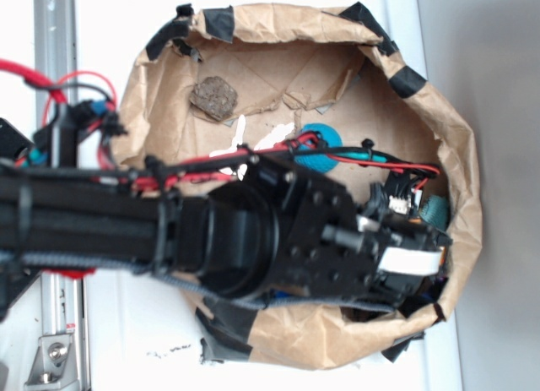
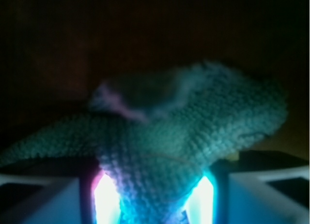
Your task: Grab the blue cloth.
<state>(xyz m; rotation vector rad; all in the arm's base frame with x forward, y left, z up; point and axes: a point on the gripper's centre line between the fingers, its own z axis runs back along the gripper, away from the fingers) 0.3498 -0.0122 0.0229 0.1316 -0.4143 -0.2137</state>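
Low in the wrist frame the tool (image 2: 154, 197) pinches only a narrow fold of the fuzzy teal-blue terry cloth (image 2: 193, 122), so, I judge, lifting could let it slip free.

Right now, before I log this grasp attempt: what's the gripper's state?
Gripper: closed on the blue cloth, which is pinched between its fingers in the wrist view.
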